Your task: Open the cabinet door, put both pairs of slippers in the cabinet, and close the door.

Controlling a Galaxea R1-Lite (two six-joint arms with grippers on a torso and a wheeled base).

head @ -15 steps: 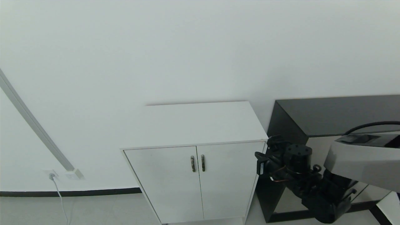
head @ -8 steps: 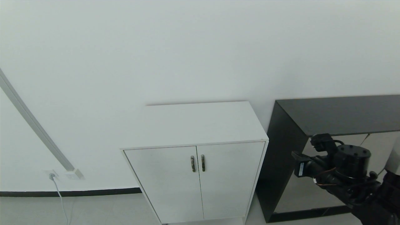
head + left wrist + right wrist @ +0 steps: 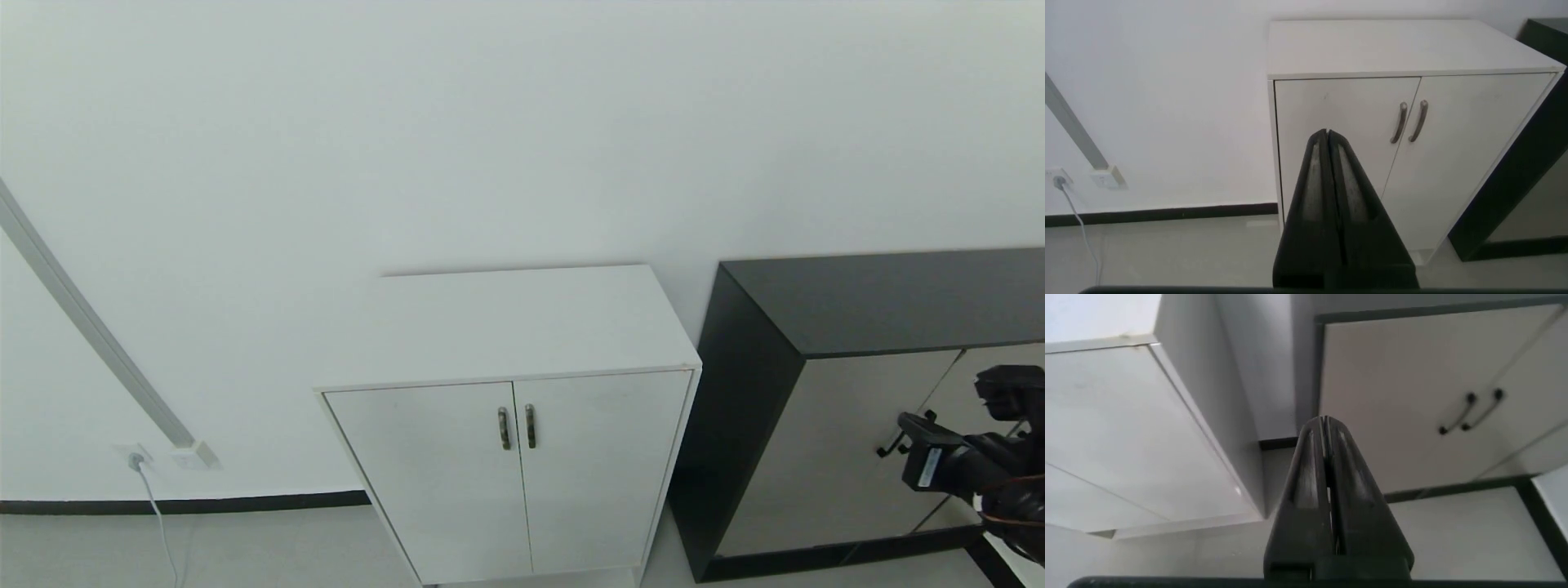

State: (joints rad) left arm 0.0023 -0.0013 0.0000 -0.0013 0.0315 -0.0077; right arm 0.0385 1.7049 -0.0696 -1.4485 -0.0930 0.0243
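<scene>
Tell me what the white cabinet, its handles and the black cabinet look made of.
White cabinet: probably laminated board, matte white flat panels. Handles: seemingly metal, dull grey sheen. Black cabinet: likely board too, matte black frame, paler smooth doors.

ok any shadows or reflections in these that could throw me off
Head view: the white cabinet casts a soft shadow on the wall behind its top, the black cabinet's front looks pale and reflective. Left wrist view: even light, no glare on the doors.

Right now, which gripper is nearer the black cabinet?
Right. The right gripper sits in front of the black cabinet, facing its doors. The left gripper points at the white cabinet beside it, farther off.
</scene>
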